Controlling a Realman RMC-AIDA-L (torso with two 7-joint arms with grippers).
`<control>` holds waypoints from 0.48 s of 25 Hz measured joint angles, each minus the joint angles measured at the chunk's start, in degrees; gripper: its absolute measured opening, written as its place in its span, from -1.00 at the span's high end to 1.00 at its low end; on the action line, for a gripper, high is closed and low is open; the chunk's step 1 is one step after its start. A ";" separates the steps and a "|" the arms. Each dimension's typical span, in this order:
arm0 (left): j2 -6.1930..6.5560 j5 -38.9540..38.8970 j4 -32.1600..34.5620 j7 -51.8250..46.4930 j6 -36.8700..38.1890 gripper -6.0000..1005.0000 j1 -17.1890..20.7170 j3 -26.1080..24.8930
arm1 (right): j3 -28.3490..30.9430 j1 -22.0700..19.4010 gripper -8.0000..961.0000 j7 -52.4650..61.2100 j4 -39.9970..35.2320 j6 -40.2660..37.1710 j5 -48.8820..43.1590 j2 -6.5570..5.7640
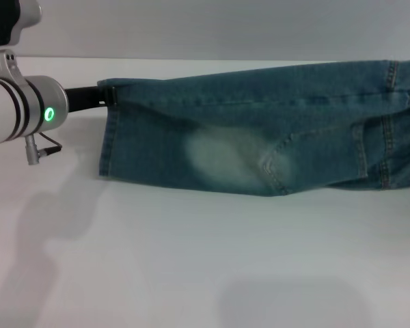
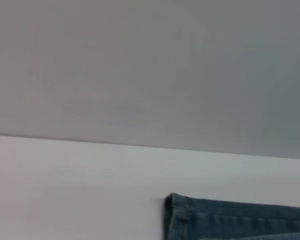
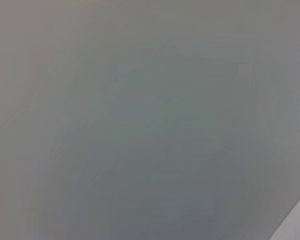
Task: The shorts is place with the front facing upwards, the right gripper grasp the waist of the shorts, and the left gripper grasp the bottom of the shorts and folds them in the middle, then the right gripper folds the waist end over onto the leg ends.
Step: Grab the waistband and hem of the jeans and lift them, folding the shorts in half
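The shorts [image 1: 260, 130] are held up over the white table, folded lengthwise into one long blue-green denim band with a pale faded patch in the middle. The bottom of the shorts [image 1: 109, 133], the flat hemmed leg ends, points left. The waist end with its stitched pockets [image 1: 389, 137] runs past the right edge, and the band itself is out of view. My left gripper [image 1: 104, 94] reaches in from the left, its black fingers shut on the far corner of the hem. That hem corner [image 2: 176, 215] also shows in the left wrist view. My right gripper is out of view.
The white table [image 1: 191, 260] spreads in front of the shorts, with the left arm's shadow at the near left. A grey wall [image 2: 150, 65] stands behind the table's far edge. The right wrist view shows only plain grey.
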 joint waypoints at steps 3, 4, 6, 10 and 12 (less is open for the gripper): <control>-0.02 -0.01 1.95 0.68 0.11 0.63 -1.42 -1.24 | -0.21 1.26 0.73 -0.13 0.47 1.72 0.00 0.00; 0.01 0.00 2.42 0.80 0.15 0.63 -1.78 -1.45 | -0.31 1.57 0.73 -0.14 0.54 2.14 0.00 -0.01; 0.03 -0.01 3.60 1.36 0.52 0.63 -2.56 -2.03 | -0.38 2.21 0.72 -0.15 0.65 2.96 -0.08 -0.01; 0.02 0.00 5.21 2.12 0.91 0.62 -3.53 -3.06 | -0.54 3.47 0.70 -0.17 1.57 4.75 -0.35 0.02; 0.03 0.00 6.05 2.28 0.95 0.62 -4.07 -3.53 | -0.63 3.92 0.69 -0.17 2.22 5.48 -0.45 0.06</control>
